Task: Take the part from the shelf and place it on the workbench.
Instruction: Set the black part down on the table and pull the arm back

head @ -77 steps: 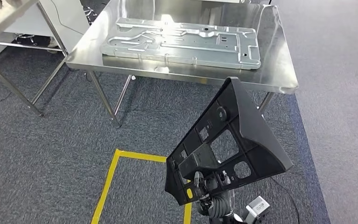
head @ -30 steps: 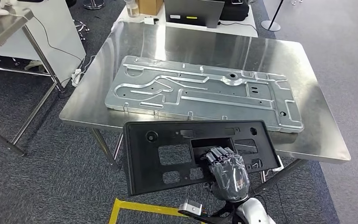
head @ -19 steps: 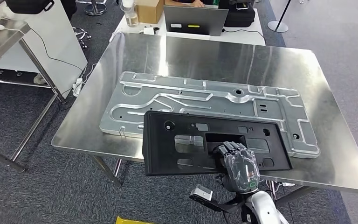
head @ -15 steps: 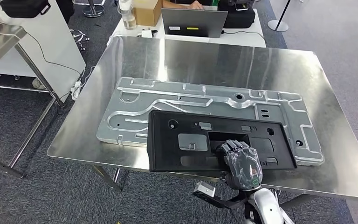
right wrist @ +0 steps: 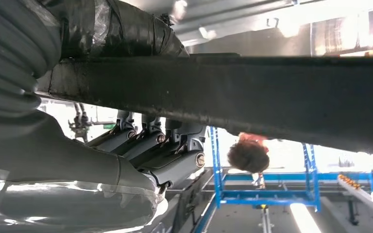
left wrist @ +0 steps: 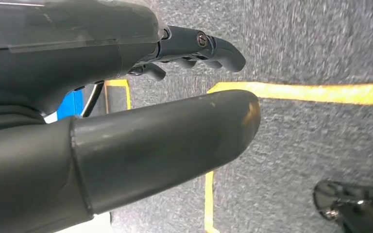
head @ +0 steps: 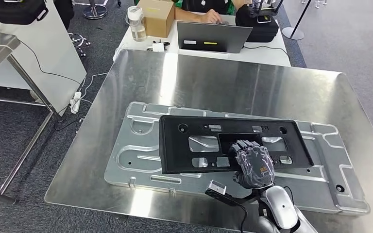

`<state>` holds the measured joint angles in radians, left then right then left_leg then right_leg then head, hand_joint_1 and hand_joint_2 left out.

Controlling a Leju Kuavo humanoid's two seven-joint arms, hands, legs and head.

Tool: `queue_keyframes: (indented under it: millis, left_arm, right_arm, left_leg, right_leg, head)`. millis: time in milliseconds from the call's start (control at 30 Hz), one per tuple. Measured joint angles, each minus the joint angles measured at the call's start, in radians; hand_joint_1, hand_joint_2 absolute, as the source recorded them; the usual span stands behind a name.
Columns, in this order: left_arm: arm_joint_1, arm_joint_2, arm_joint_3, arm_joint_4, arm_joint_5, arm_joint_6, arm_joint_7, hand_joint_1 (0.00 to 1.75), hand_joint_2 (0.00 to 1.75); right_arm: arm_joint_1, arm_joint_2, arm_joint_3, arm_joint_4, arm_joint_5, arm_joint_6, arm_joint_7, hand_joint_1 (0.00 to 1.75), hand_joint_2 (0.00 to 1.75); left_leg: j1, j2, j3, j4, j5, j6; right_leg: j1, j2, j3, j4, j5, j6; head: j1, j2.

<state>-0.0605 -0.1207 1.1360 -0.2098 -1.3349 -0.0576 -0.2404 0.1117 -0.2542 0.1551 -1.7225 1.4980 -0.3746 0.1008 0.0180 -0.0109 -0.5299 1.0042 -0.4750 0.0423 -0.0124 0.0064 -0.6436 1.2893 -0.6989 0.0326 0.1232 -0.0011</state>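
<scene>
The black part point(head: 233, 141), gripped by the right robot hand point(head: 253, 165), has come over the metal plate point(head: 141, 160) on the workbench point(head: 213, 82).

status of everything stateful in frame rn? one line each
black part: held by the right hand, above the metal plate, not yet released
right hand: grips the black part at its central opening
left hand: holds nothing, hangs over the carpet
metal plate: flat on the workbench
laptop: open

Bare workbench point(head: 223, 82) beyond metal plate point(head: 141, 160).
</scene>
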Motion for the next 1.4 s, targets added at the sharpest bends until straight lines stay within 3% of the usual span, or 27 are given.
queue_keyframes:
  millis: [33, 67, 100, 167, 200, 233, 267, 333, 400, 467, 500, 533, 633, 700, 800, 867, 933, 967, 1000, 1033, 1067, 1133, 1200, 1300, 1333, 1400]
  left_arm:
    - [0.000, 0.000, 0.000, 0.000, -0.004, 0.002, -0.002, 0.00, 0.00]
    - [0.001, 0.000, 0.000, 0.000, -0.008, 0.004, -0.003, 0.00, 0.00]
    - [0.003, 0.000, -0.001, 0.000, -0.012, 0.006, -0.004, 0.00, 0.00]
    - [0.005, 0.000, -0.001, 0.000, -0.014, 0.008, -0.005, 0.00, 0.87]
    - [0.004, 0.000, -0.002, 0.000, -0.015, 0.009, -0.004, 0.00, 1.31]
    - [0.001, 0.001, -0.002, 0.000, -0.017, 0.011, -0.003, 0.00, 1.75]
    - [-0.002, 0.001, -0.003, 0.000, -0.020, 0.013, -0.002, 0.00, 1.75]
    - [-0.004, 0.001, -0.004, 0.000, -0.023, 0.016, 0.001, 0.00, 0.87]
    - [-0.006, 0.001, -0.005, 0.000, -0.019, 0.016, 0.001, 0.00, 0.00]
    - [-0.007, 0.003, -0.004, 0.000, -0.007, 0.010, 0.000, 0.00, 0.00]
    - [-0.007, 0.004, -0.003, 0.000, 0.000, 0.006, -0.001, 0.00, 0.00]
    - [-0.006, 0.005, -0.002, 0.000, 0.005, 0.002, -0.001, 0.00, 0.00]
    - [-0.007, 0.007, 0.000, 0.000, 0.008, -0.006, -0.001, 0.00, 0.00]
    - [-0.010, 0.008, 0.001, 0.000, 0.009, -0.007, -0.002, 0.00, 0.00]
    - [-0.010, 0.008, 0.002, 0.001, 0.010, -0.007, -0.002, 0.00, 0.00]
    - [-0.010, 0.007, 0.002, 0.001, 0.010, -0.010, -0.002, 0.00, 0.00]
    - [-0.011, 0.007, 0.003, 0.001, 0.010, -0.013, -0.002, 0.00, 0.00]
    - [-0.011, 0.006, 0.003, 0.001, 0.010, -0.014, -0.002, 0.00, 0.00]
    - [-0.011, 0.006, 0.003, 0.001, 0.010, -0.015, -0.002, 0.00, 0.00]
    - [-0.011, 0.006, 0.003, 0.001, 0.010, -0.016, -0.002, 0.00, 0.00]
    - [-0.011, 0.005, 0.003, 0.001, 0.010, -0.016, -0.002, 0.00, 0.00]
    - [-0.012, 0.004, 0.003, 0.001, 0.009, -0.018, -0.002, 0.00, 0.00]
    - [-0.013, 0.004, 0.003, 0.002, 0.009, -0.019, -0.002, 0.00, 0.00]
    - [-0.013, 0.004, 0.003, 0.002, 0.009, -0.019, -0.002, 0.00, 0.00]
    - [-0.012, 0.004, 0.003, 0.002, 0.009, -0.019, -0.002, 0.00, 0.00]
    - [-0.011, 0.003, 0.003, 0.002, 0.009, -0.021, -0.002, 0.00, 0.00]
  right_arm:
    - [-0.001, -0.002, -0.001, 0.004, -0.006, 0.005, 0.000, 1.75, 1.75]
    - [-0.002, -0.005, -0.003, 0.007, -0.012, 0.010, -0.001, 1.75, 1.75]
    - [-0.002, -0.007, -0.004, 0.011, -0.017, 0.015, -0.001, 1.31, 1.75]
    - [-0.002, -0.010, -0.008, 0.020, -0.024, 0.021, -0.003, 0.44, 1.75]
    - [-0.003, -0.011, -0.010, 0.022, -0.026, 0.023, -0.003, 0.00, 1.75]
    - [-0.006, -0.012, -0.012, 0.023, -0.026, 0.024, -0.005, 0.00, 1.75]
    - [-0.010, -0.013, -0.013, 0.023, -0.026, 0.024, -0.006, 0.00, 1.75]
    - [-0.016, -0.013, -0.015, 0.022, -0.028, 0.024, -0.012, 0.00, 1.75]
    - [-0.016, -0.013, -0.015, 0.023, -0.038, 0.025, -0.017, 0.00, 1.75]
    - [-0.014, -0.013, -0.015, 0.024, -0.053, 0.025, -0.019, 0.00, 1.75]
    - [-0.011, -0.013, -0.015, 0.025, -0.059, 0.025, -0.020, 0.00, 1.75]
    - [-0.009, -0.013, -0.015, 0.025, -0.065, 0.025, -0.020, 0.00, 1.75]
    - [-0.003, -0.013, -0.015, 0.026, -0.079, 0.024, -0.025, 0.00, 1.75]
    - [0.001, -0.013, -0.015, 0.027, -0.082, 0.024, -0.030, 0.00, 1.75]
    - [0.006, -0.012, -0.017, 0.027, -0.084, 0.024, -0.033, 0.00, 1.75]
    - [0.008, -0.013, -0.019, 0.027, -0.090, 0.021, -0.033, 0.00, 1.75]
    - [0.011, -0.012, -0.020, 0.027, -0.096, 0.017, -0.033, 0.00, 1.75]
    - [0.012, -0.011, -0.020, 0.028, -0.098, 0.017, -0.033, 0.00, 1.75]
    - [0.013, -0.011, -0.020, 0.028, -0.098, 0.016, -0.033, 0.00, 1.75]
    - [0.014, -0.010, -0.020, 0.028, -0.098, 0.016, -0.033, 0.00, 1.75]
    - [0.015, -0.010, -0.020, 0.028, -0.098, 0.014, -0.035, 0.00, 1.75]
    - [0.013, -0.009, -0.019, 0.028, -0.100, 0.011, -0.037, 0.00, 1.75]
    - [0.012, -0.006, -0.019, 0.027, -0.100, 0.004, -0.038, 0.00, 1.75]
    - [0.011, -0.002, -0.019, 0.027, -0.098, -0.004, -0.038, 0.00, 1.75]
    - [0.011, -0.001, -0.019, 0.027, -0.096, -0.005, -0.037, 0.00, 1.75]
    - [0.011, 0.004, -0.019, 0.027, -0.093, -0.010, -0.037, 0.00, 1.75]
  left_leg:
    - [0.003, -0.002, 0.021, -0.003, -0.015, -0.004]
    - [0.005, -0.003, 0.043, -0.004, -0.031, -0.008]
    - [0.007, -0.005, 0.059, -0.004, -0.048, -0.014]
    - [0.007, -0.008, 0.081, 0.001, -0.077, -0.028]
    - [0.006, -0.009, 0.087, 0.002, -0.087, -0.036]
    - [0.005, -0.009, 0.091, 0.007, -0.088, -0.043]
    - [0.006, -0.009, 0.087, 0.014, -0.085, -0.051]
    - [0.009, -0.004, 0.063, 0.073, -0.081, -0.059]
    - [0.009, 0.002, 0.004, 0.182, -0.123, -0.062]
    - [0.006, 0.003, -0.067, 0.279, -0.181, -0.062]
    - [0.004, 0.003, -0.089, 0.293, -0.187, -0.060]
    - [0.002, 0.003, -0.096, 0.276, -0.168, -0.055]
    - [-0.011, 0.004, -0.051, 0.096, -0.044, -0.029]
    - [-0.018, 0.004, -0.037, 0.029, -0.012, -0.015]
    - [-0.015, 0.005, -0.036, 0.013, 0.014, -0.005]
    - [-0.008, 0.009, -0.040, 0.000, 0.031, 0.003]
    - [-0.007, 0.011, -0.054, 0.000, 0.042, 0.006]
    - [-0.007, 0.012, -0.064, 0.002, 0.047, 0.005]
    - [-0.006, 0.012, -0.074, 0.005, 0.052, 0.003]
    - [-0.005, 0.013, -0.085, 0.008, 0.058, 0.000]
    - [-0.003, 0.013, -0.095, 0.013, 0.063, -0.004]
    - [0.001, 0.013, -0.110, 0.021, 0.072, -0.015]
    - [0.001, 0.010, -0.114, 0.024, 0.082, -0.029]
    - [0.003, 0.007, -0.118, 0.022, 0.097, -0.051]
    - [0.004, 0.007, -0.125, 0.032, 0.082, -0.056]
    - [0.006, 0.007, -0.149, 0.104, -0.003, -0.060]
  right_leg:
    - [-0.004, -0.002, -0.013, -0.031, -0.011, 0.003]
    - [-0.008, -0.003, -0.020, -0.079, 0.018, 0.005]
    - [-0.011, -0.005, -0.025, -0.139, 0.098, 0.006]
    - [-0.009, -0.007, -0.032, -0.222, 0.256, 0.000]
    - [-0.006, -0.007, -0.035, -0.237, 0.302, -0.007]
    - [-0.003, -0.005, -0.035, -0.237, 0.306, -0.016]
    - [-0.003, -0.003, -0.029, -0.239, 0.302, -0.024]
    - [-0.004, -0.002, -0.010, -0.251, 0.293, -0.039]
    - [-0.002, -0.004, 0.010, -0.260, 0.284, -0.052]
    - [0.003, -0.004, 0.020, -0.260, 0.274, -0.060]
    - [0.007, -0.003, 0.025, -0.260, 0.271, -0.063]
    - [0.010, -0.002, 0.030, -0.260, 0.268, -0.065]
    - [0.020, 0.002, 0.039, -0.259, 0.264, -0.066]
    - [0.023, 0.003, 0.034, -0.256, 0.264, -0.061]
    - [0.024, 0.005, 0.029, -0.254, 0.263, -0.043]
    - [0.021, 0.004, 0.015, -0.207, 0.213, -0.029]
    - [0.011, 0.002, -0.019, -0.092, 0.126, -0.016]
    - [0.006, 0.001, -0.035, -0.034, 0.093, -0.011]
    - [0.001, 0.000, -0.038, 0.000, 0.078, -0.006]
    - [-0.004, -0.001, -0.022, -0.002, 0.083, -0.001]
    - [-0.009, -0.002, 0.014, -0.043, 0.105, 0.003]
    - [-0.014, -0.001, 0.112, -0.184, 0.143, 0.009]
    - [-0.009, 0.004, 0.162, -0.267, 0.154, 0.001]
    - [-0.003, 0.006, 0.148, -0.275, 0.167, -0.025]
    - [-0.004, 0.004, 0.138, -0.275, 0.176, -0.034]
    - [-0.004, -0.001, 0.116, -0.276, 0.197, -0.051]
  head:
    - [0.000, 0.000]
    - [0.000, 0.000]
    - [0.000, 0.000]
    - [0.000, 0.000]
    - [0.000, 0.000]
    - [-0.001, 0.000]
    - [0.000, 0.000]
    - [-0.001, 0.000]
    - [-0.001, 0.000]
    - [-0.001, 0.000]
    - [-0.001, 0.000]
    - [-0.001, 0.000]
    - [0.000, 0.000]
    - [0.000, 0.000]
    - [0.000, 0.000]
    - [0.000, 0.000]
    - [0.000, 0.000]
    - [0.001, 0.000]
    - [0.000, 0.000]
    - [0.000, 0.000]
    - [0.000, 0.000]
    - [0.000, 0.000]
    - [0.000, 0.000]
    - [0.000, 0.000]
    - [0.000, 0.000]
    - [0.000, 0.000]
